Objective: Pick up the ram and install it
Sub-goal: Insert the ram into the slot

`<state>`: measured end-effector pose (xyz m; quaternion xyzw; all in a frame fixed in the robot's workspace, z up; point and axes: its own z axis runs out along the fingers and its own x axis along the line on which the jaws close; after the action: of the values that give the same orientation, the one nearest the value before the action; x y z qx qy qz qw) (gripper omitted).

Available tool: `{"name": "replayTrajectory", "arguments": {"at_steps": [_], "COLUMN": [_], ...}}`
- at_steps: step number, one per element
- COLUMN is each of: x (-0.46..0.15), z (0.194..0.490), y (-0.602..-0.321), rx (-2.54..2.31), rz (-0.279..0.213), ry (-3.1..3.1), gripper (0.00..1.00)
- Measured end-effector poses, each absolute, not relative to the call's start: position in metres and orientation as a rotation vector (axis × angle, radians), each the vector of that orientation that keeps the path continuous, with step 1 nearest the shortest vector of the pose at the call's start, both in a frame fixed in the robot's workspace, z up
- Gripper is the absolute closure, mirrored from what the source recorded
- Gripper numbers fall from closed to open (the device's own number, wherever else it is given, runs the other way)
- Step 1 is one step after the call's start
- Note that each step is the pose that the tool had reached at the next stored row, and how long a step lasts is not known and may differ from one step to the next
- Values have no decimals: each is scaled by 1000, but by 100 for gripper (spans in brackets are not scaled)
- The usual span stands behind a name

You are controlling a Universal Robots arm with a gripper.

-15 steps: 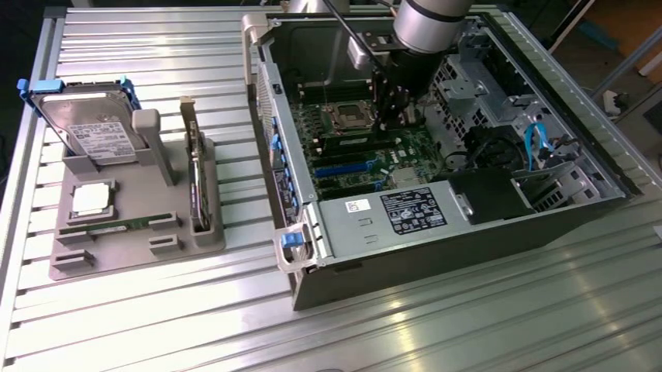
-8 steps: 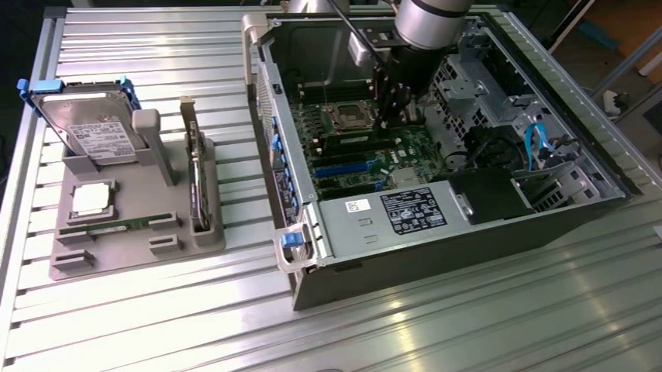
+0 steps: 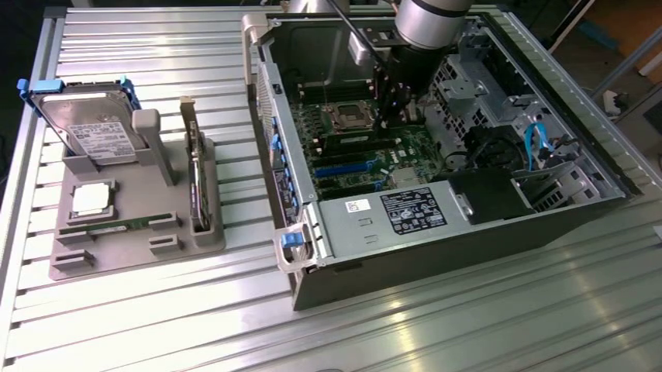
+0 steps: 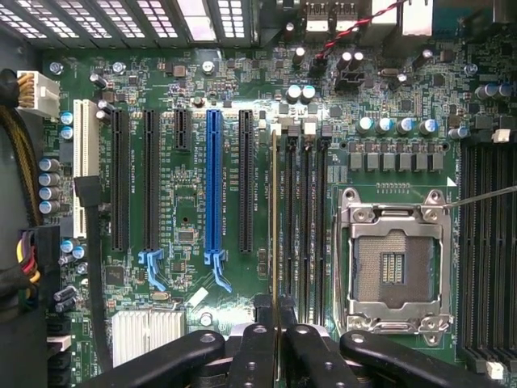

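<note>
Much of the grip was hard to read. In the exterior view the arm reached down into the open computer case, and its dark lower end covered the spot where the fingers worked. In the wrist view the gripper was cut off by the picture's edge, so that just the black fingers showed. The ram appeared edge-on, as no more than a thin pale line, with its chips and green face hidden.

The fingers were closed tight on that thin stick, one on each face, holding it at the end nearest the camera. From there the ram ran straight out from the fingertips over the motherboard. It lay parallel to the memory slots, along the side of that bank away from the CPU socket. Whether it sat in a slot or hung just above one could not be told.

Well apart from the case, on the exterior view's left, a grey holder carried a hard drive and an expansion card on edge
</note>
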<state>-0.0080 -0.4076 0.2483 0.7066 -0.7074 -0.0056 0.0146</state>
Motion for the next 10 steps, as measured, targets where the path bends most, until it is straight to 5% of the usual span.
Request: {"name": "replayTrajectory", "arguments": {"at_steps": [10], "x": [-8], "z": [248], "y": [-408], "rx": [2187], "rz": [-20], "ry": [-2216], "gripper": [88]}}
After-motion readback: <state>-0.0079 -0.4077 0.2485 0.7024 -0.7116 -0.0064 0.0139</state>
